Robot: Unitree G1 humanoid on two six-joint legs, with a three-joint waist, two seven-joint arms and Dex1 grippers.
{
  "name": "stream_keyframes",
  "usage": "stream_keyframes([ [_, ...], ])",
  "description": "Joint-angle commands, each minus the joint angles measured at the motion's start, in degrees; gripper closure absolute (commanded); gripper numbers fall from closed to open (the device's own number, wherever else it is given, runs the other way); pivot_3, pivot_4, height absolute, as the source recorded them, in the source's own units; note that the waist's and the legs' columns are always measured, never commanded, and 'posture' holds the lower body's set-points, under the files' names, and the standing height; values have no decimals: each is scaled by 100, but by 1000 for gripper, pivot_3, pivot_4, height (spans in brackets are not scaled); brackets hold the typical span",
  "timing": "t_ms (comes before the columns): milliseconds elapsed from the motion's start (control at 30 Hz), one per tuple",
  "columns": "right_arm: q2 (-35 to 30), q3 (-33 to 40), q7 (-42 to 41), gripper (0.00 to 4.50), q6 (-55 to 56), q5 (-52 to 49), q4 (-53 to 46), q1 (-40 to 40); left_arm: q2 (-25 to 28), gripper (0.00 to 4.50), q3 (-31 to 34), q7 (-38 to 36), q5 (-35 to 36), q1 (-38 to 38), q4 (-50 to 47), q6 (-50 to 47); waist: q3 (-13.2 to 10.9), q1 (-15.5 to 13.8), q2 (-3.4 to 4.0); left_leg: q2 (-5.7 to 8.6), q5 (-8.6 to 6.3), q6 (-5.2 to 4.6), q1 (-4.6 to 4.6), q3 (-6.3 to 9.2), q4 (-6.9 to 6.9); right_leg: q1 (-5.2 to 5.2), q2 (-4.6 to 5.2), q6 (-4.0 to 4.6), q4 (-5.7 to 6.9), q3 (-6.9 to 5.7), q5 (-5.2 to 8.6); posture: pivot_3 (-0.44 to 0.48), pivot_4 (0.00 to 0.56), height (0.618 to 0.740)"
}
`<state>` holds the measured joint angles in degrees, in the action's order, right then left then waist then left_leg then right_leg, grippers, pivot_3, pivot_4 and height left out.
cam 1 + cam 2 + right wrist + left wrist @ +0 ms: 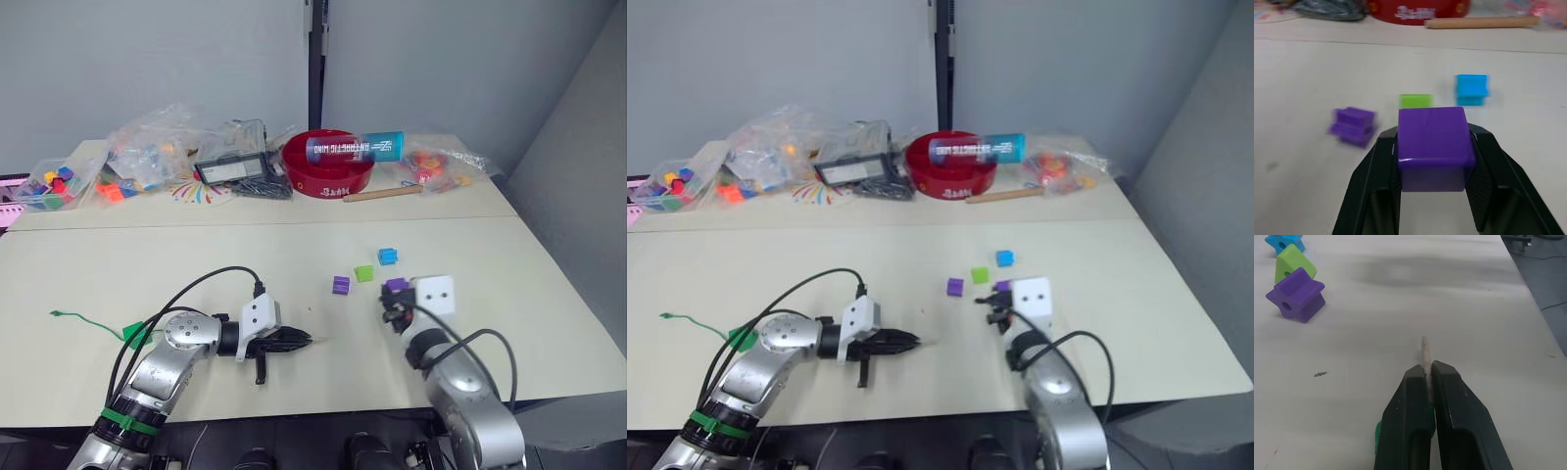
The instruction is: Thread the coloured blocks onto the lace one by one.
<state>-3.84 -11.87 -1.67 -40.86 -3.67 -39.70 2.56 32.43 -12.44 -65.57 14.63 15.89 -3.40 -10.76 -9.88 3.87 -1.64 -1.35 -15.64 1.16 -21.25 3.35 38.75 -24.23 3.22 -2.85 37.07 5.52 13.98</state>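
My right gripper point(1434, 144) is shut on a purple block point(1434, 147), held just above the table at the right point(396, 286). Beyond it on the table lie a second purple block point(341, 285), a lime green block point(363, 273) and a light blue block point(388, 257). My left gripper point(1429, 368) is shut on the lace's pale stiff tip point(1424, 350), which sticks out past the fingertips and points toward the right gripper. The green cord point(88, 321) trails off to the left across the table. A green piece point(135, 335) lies by my left forearm.
Along the far side of the table are a red bowl point(328, 176) with a blue tube point(355, 149) lying across it, a wooden stick point(382, 194), a black device point(232, 168) and clear bags of toy pieces point(147, 147). The table's front edge runs close under both arms.
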Motion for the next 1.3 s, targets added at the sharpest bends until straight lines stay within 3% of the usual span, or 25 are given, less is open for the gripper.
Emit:
stream_keyframes([
  [33,-7,-413,45,3312,-27,122,52,250,3,4500,59,-42,68,102,-51,81,0,-1,0,0,0,0,1,0,0,0,0,0,0,0,0,0,150,740],
  [400,-3,-487,-252,3312,277,-49,977,625,91,4500,122,-72,57,132,-9,85,12,-13,-19,2,0,0,7,-3,1,9,3,-4,-7,1,3,0,150,740],
  [467,21,-390,-304,2247,437,-104,933,633,105,4500,127,-66,68,127,-13,83,12,-11,-20,-2,0,0,7,-2,0,9,-2,-4,-7,0,3,0,150,740],
  [700,-744,179,-1395,26,568,-750,99,242,126,4500,146,-27,86,96,-53,62,9,-31,-17,1,0,0,1,-3,2,7,2,-4,-9,0,3,0,150,740],
  [867,-1976,732,-2856,26,257,-1704,-9,-437,130,4500,172,32,104,90,-105,15,9,-21,-18,2,0,0,2,-1,2,9,0,-5,-8,-1,3,0,150,740],
  [1033,-3344,870,-5414,26,195,-2965,967,-1342,169,4500,183,55,116,93,-196,-73,8,-32,-19,3,0,-1,2,-2,2,14,1,-5,-13,0,3,0,150,740],
  [1100,-3576,765,-5999,26,424,-2943,1662,-1828,182,4500,186,57,119,95,-220,-98,7,-28,-20,3,0,-1,4,-3,4,18,1,-5,-17,0,3,0,150,740],
  [1300,-3742,-207,-7421,26,2404,-1605,3954,-3068,253,4500,251,94,134,-2,-404,-180,7,-21,-20,2,-1,-2,4,-4,2,12,1,-5,-16,-1,2,0,150,740],
])
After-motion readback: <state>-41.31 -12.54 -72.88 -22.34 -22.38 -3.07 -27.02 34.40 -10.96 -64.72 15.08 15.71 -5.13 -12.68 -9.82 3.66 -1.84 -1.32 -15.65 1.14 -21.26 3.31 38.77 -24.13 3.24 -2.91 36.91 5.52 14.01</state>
